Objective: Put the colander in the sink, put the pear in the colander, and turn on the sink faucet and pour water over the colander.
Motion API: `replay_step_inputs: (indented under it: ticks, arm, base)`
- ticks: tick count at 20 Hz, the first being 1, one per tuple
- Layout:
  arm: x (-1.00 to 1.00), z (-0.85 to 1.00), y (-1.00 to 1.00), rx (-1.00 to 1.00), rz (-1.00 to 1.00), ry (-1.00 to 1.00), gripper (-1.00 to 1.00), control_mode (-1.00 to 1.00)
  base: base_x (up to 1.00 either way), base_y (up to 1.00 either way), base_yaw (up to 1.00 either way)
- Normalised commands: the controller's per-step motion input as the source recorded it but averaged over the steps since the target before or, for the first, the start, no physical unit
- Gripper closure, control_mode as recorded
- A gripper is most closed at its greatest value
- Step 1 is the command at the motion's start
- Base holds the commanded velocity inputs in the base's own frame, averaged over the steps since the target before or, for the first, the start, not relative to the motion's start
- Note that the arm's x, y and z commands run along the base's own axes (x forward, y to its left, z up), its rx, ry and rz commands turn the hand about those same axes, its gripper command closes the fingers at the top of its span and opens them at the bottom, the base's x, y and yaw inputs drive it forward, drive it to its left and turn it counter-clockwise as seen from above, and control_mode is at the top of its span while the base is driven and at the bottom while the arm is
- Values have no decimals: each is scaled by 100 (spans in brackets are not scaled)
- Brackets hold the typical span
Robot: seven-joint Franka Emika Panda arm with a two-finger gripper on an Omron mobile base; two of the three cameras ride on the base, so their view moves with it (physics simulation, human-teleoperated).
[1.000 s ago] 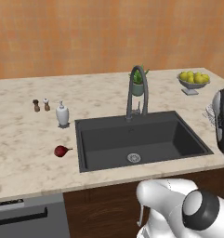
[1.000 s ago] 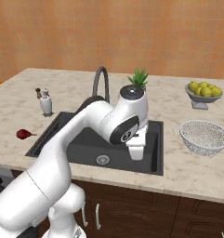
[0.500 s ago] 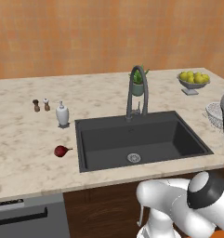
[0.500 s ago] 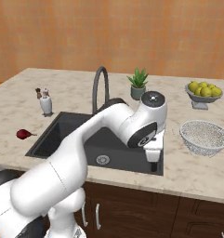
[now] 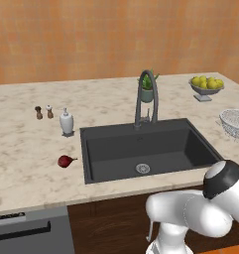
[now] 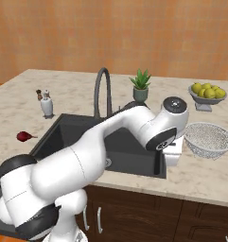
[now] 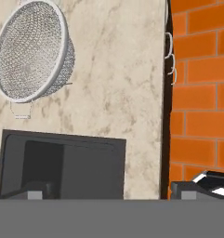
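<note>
Speckled colander (image 6: 209, 140) sits at the counter's right end, sink (image 6: 82, 137) empty. Gripper (image 7: 106, 193) approaches, nothing held, fingers apart; next, reach its rim.

Glossy white rounded arm (image 6: 87, 160) w/ dark grey joint bands, round grey-capped elbow, boxy white hand.

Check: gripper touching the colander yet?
Apart. In the hand view, bare counter separates the colander from the gripper at the bottom edge.
</note>
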Motion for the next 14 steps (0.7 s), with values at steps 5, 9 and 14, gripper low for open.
replay_step_inputs:
  ticks: [5,9,14]
  arm:
    - [31,-20,-36,1,-3,0,-100,-100]
    - [48,-26,-27,0,-1,0,-100,-100]
    - [27,-15,-33,0,0,0,-100,-100]
  base:
    - [0,0,0]
    - [0,0,0]
    - [0,0,0]
